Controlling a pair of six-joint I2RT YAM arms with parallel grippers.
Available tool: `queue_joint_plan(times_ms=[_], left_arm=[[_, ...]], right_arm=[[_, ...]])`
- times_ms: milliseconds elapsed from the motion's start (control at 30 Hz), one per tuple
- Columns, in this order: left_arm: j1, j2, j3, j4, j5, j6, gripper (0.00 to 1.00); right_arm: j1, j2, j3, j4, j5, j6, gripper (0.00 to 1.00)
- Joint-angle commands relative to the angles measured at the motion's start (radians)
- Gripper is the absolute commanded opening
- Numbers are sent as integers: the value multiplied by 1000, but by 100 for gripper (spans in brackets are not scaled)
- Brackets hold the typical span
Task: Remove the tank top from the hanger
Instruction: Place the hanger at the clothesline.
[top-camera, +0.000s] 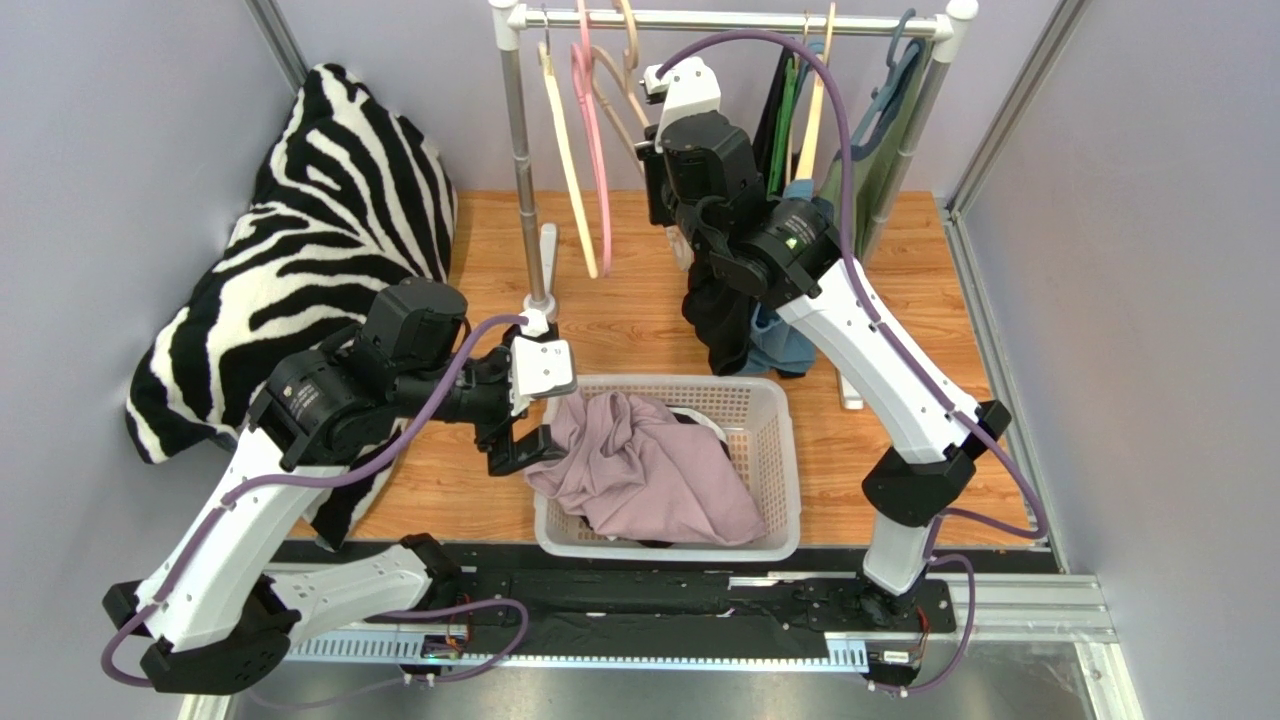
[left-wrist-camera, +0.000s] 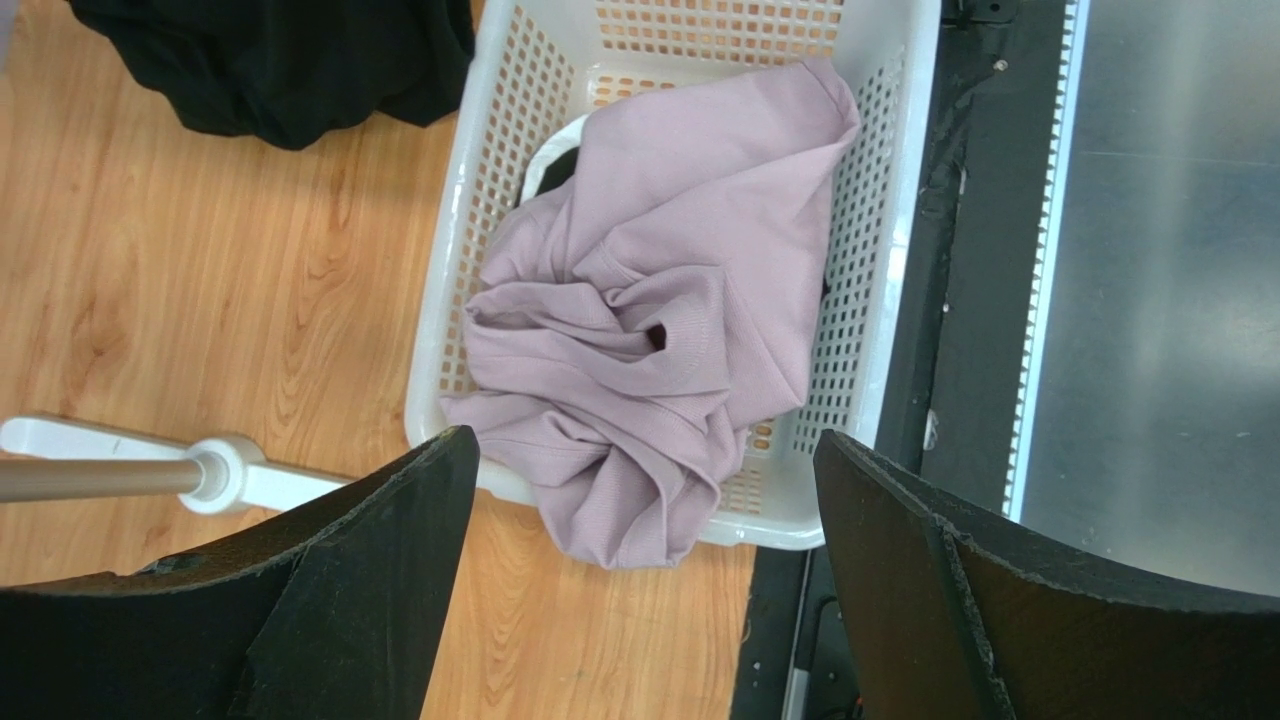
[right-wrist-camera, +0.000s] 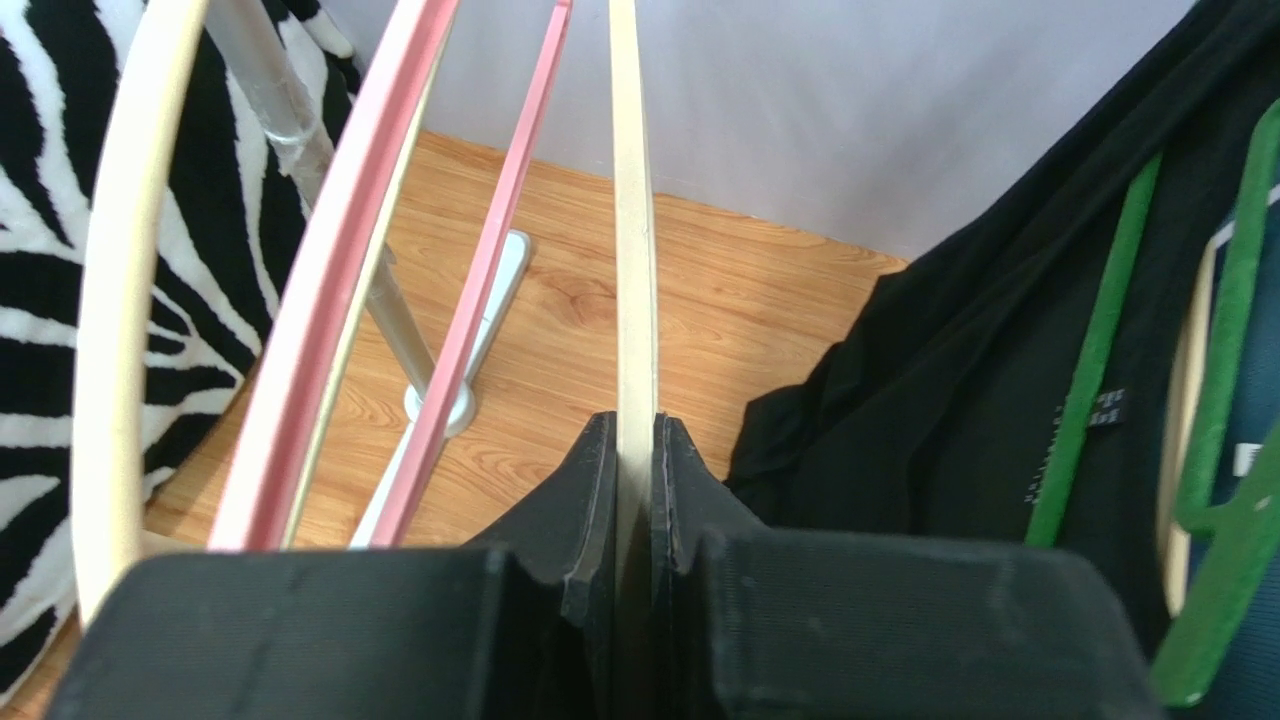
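Only the right wrist view resolves the right gripper (right-wrist-camera: 634, 443) clamped on a cream hanger (right-wrist-camera: 633, 225); left gripper (left-wrist-camera: 639, 458) spread wide, empty, above the mauve tank top (left-wrist-camera: 676, 270) heaped in the basket (left-wrist-camera: 445, 300).

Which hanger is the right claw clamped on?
The right claw grips the cream hanger just right of the pink hanger, beside the black garment; the other cream hanger hangs farther left.

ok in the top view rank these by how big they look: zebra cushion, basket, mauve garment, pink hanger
1. zebra cushion
2. basket
3. mauve garment, nearly filling the basket
4. pink hanger, thin, though it hangs nearer the camera
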Motion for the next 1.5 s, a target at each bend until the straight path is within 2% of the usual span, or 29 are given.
queue_joint_plan(times_ms=[0,33,100,133,233,267,433,600,867,1000,1467], left_arm=[[0,-18,-7,36,-22,10,91],[-1,-20,-7,36,-23,8,91],[0,-20,-7,38,-22,8,91],[0,-20,-6,38,-23,5,91],[-1,-17,-1,44,-37,2,91],[0,-15,-1,46,-40,0,91],[0,-17,1,46,-71,-3,91],[0,-12,1,49,-69,-7,91],[0,-6,2,55,-71,-18,91],[0,-6,-12,59,-75,-17,91],[0,3,-32,76,-74,-23,91]], right_arm=[[6,8,24,7,-20,39,7],[5,2,20,12,-25,41,15],[7,-9,16,20,-51,41,24],[8,-17,14,27,-59,39,38],[11,-43,39,9,-86,16,53],[11,-64,43,-3,-85,-1,54],[2,-193,-30,-22,4,-45,58],[-36,-302,-159,-23,13,-47,58],[-162,-354,-257,-28,-117,24,60],[-171,-353,-248,-22,-143,19,60],[-158,-239,-46,-52,-197,53,60]])
